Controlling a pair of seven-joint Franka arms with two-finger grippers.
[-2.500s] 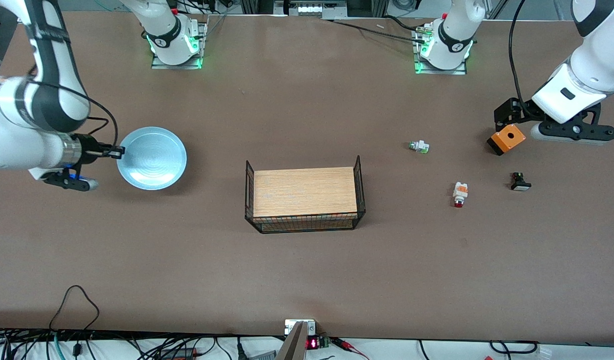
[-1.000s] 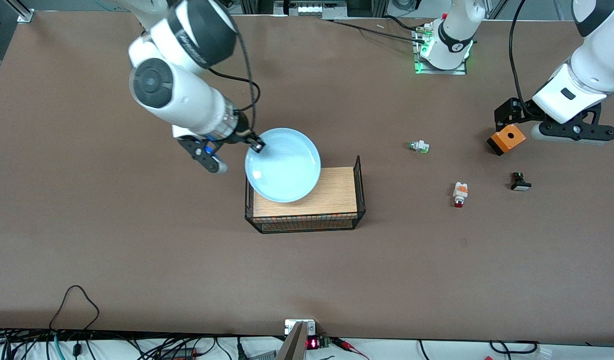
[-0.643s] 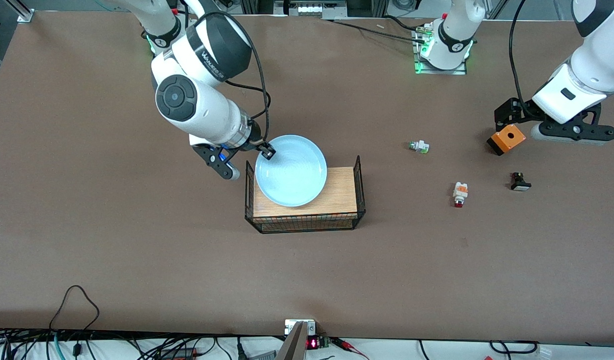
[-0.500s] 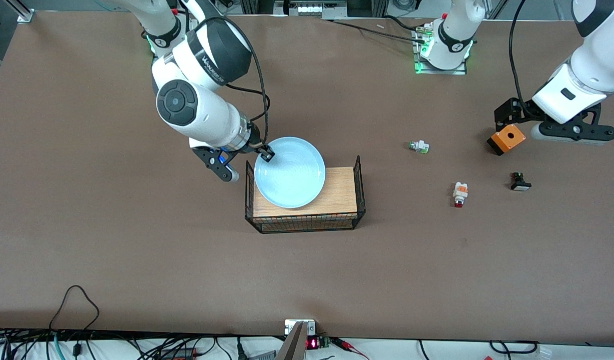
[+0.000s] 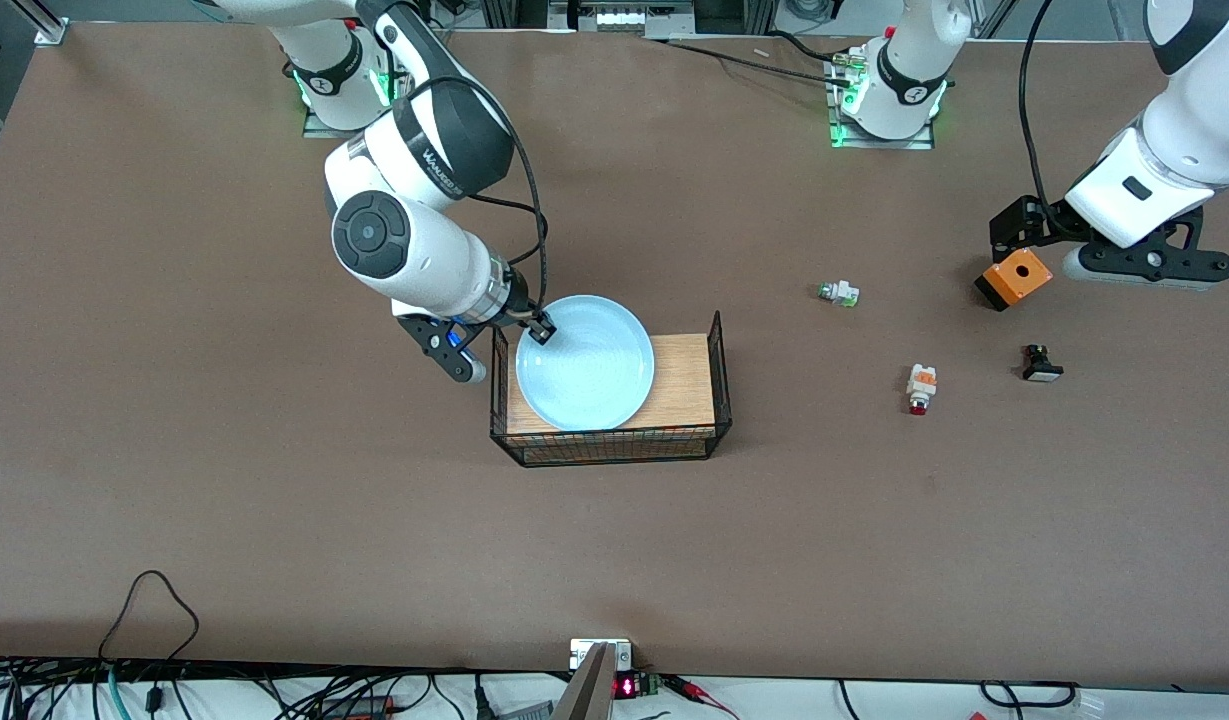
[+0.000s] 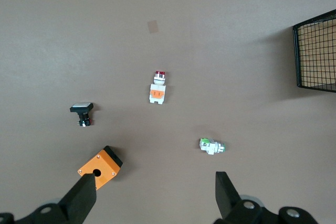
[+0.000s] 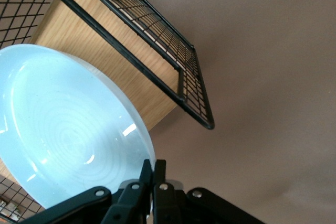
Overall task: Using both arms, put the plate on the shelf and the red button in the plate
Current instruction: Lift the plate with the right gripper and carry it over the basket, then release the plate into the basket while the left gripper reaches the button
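My right gripper (image 5: 541, 330) is shut on the rim of the pale-blue plate (image 5: 586, 362) and holds it over the wooden board (image 5: 686, 375) in the wire basket (image 5: 720, 372). In the right wrist view the fingers (image 7: 153, 169) pinch the plate's rim (image 7: 68, 129), and the plate sits tilted above the board. I cannot tell whether it touches. The red button (image 5: 920, 386) lies on the table toward the left arm's end; it also shows in the left wrist view (image 6: 157, 88). My left gripper (image 5: 1014, 225) waits open (image 6: 155, 187) over the orange box (image 5: 1015, 277).
A white green-tipped part (image 5: 838, 293) lies farther from the camera than the red button. A black part with a white cap (image 5: 1041, 365) lies beside the button, nearer the table's end. The orange box (image 6: 100, 167) has a black hole. The basket's corner (image 6: 315, 51) shows in the left wrist view.
My right gripper has carried the plate from the right arm's end of the table to over the basket. The left arm has not moved.
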